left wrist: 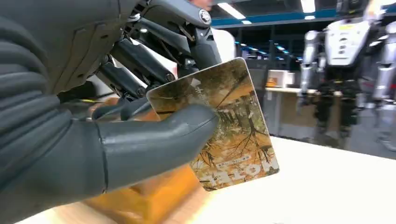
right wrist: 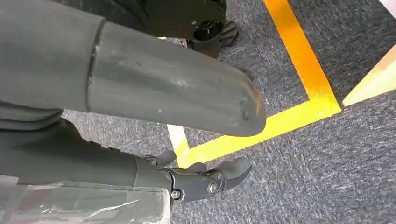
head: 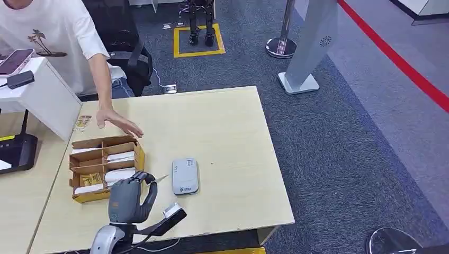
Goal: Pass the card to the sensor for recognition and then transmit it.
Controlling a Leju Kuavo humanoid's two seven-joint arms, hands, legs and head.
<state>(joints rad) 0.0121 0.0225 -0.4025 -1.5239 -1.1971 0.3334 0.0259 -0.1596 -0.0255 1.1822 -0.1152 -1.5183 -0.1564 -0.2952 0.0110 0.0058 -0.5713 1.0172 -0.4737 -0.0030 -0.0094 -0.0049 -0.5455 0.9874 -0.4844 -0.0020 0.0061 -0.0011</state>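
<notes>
At the far left of the head view a white stand carries a phone, and a black device sits below it. A person in a white shirt stretches one hand over the light wooden table, just above the cardboard box with its compartments of cards. At the near corner of this box is the left hand. It holds the card pinched between the thick thumb and the darker fingers; the card has a brown and yellow print. To the right, a little apart from the hand, the grey sensor lies flat on the table. The right hand hangs over grey carpet with yellow tape, holding nothing, its fingers seeming loosely apart.
</notes>
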